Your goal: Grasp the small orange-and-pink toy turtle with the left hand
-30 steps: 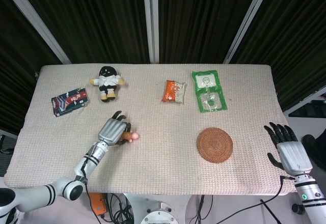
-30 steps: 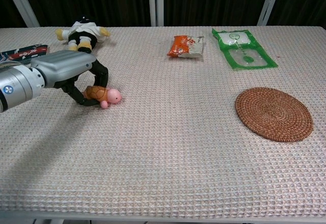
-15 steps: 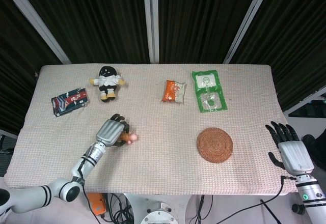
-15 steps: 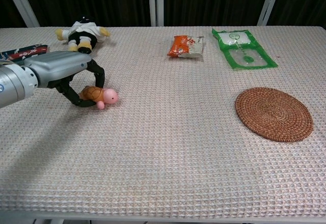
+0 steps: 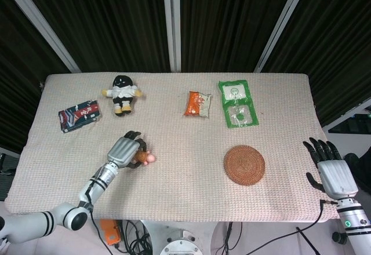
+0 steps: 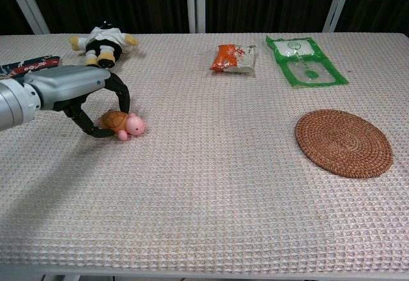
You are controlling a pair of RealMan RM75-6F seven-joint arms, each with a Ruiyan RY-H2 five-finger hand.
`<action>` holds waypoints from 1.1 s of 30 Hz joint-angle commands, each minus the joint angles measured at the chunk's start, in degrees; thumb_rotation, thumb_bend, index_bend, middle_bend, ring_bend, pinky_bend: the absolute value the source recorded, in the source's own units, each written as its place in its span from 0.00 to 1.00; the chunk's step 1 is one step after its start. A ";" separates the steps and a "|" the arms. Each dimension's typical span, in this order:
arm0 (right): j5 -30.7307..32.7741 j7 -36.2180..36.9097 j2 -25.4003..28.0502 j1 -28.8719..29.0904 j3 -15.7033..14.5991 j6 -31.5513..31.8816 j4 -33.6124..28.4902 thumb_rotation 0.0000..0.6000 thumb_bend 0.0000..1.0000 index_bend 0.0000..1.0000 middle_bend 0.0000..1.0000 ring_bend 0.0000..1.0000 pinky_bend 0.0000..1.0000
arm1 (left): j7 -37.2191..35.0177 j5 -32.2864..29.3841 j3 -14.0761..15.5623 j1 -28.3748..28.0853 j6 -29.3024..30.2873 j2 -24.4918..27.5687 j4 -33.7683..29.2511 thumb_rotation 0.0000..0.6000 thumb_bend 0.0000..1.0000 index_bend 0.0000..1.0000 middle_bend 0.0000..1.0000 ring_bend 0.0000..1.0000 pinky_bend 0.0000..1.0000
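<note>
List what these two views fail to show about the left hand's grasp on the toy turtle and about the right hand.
- Contact between the left hand and the toy turtle: the chest view shows fingers arched around the shell, touch unclear; in the head view the hand covers it.
- Turtle's underside: hidden against the table.
- Right hand: outside the chest view; the head view shows only its back.

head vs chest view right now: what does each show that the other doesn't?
Head view only: the right hand, open and off the table's right edge, and the whole snack box.

Chest view more clearly: the left hand's dark fingers curled around the toy turtle's shell, pink head poking out.

Both: left hand, turtle, plush doll, orange packet, green pouch, woven coaster.
</note>
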 commanded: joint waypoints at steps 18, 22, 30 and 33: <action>0.26 0.32 -0.27 0.08 0.03 -0.34 0.51 1.00 0.28 0.00 0.00 0.00 0.00 | 0.74 -0.94 0.13 -0.25 0.40 -0.79 0.75 1.00 0.30 0.47 0.44 0.15 0.14; 0.26 0.34 -0.31 0.07 0.05 -0.30 0.60 1.00 0.28 0.00 0.00 0.00 0.00 | -0.48 -0.89 0.12 -0.22 0.23 -1.66 1.67 1.00 0.31 0.56 0.55 0.27 0.22; 0.29 0.37 -0.37 0.06 0.10 -0.22 0.71 1.00 0.29 0.00 0.00 0.00 0.00 | -0.71 0.88 0.06 0.06 2.43 -3.16 3.48 1.00 0.33 0.79 0.78 0.49 0.35; 0.31 0.46 -0.36 0.03 0.09 -0.21 0.76 1.00 0.29 0.00 0.00 0.00 0.00 | -0.60 0.67 -0.04 0.15 2.52 -3.12 3.23 1.00 0.33 0.80 0.78 0.49 0.34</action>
